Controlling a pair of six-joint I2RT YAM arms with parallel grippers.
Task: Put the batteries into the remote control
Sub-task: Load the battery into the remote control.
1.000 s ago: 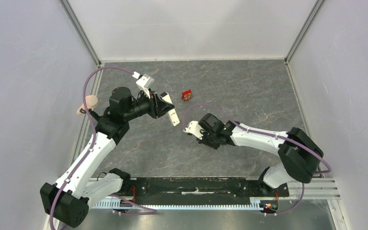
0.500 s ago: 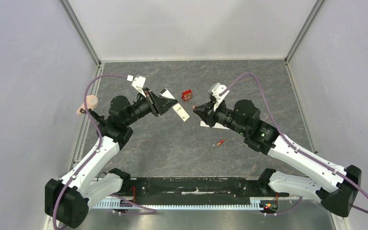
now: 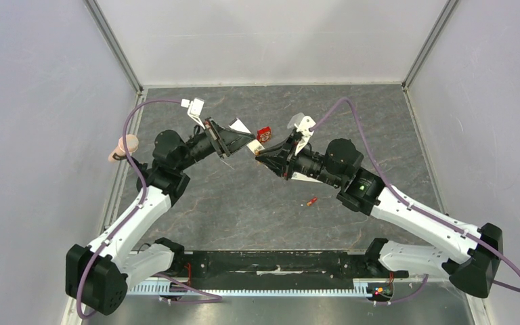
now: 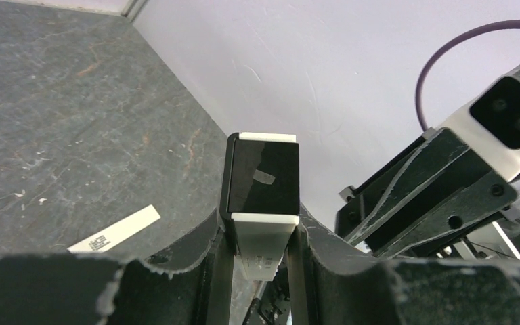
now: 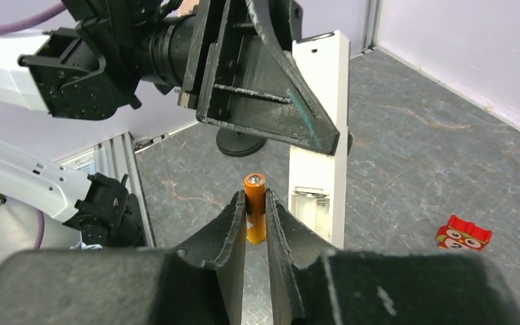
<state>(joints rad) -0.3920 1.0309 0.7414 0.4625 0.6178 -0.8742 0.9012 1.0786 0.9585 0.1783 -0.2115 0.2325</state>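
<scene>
Bright, even, diffuse light; shadows faint; left end effector (image 4: 261, 227) slightly blurred near its camera.

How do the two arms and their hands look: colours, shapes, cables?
The left arm and right arm have white links and black joints. A purple cable loops along each. The left hand and right hand have black wedge-shaped fingers with scuffed edges; a white camera block sits on each wrist.
</scene>
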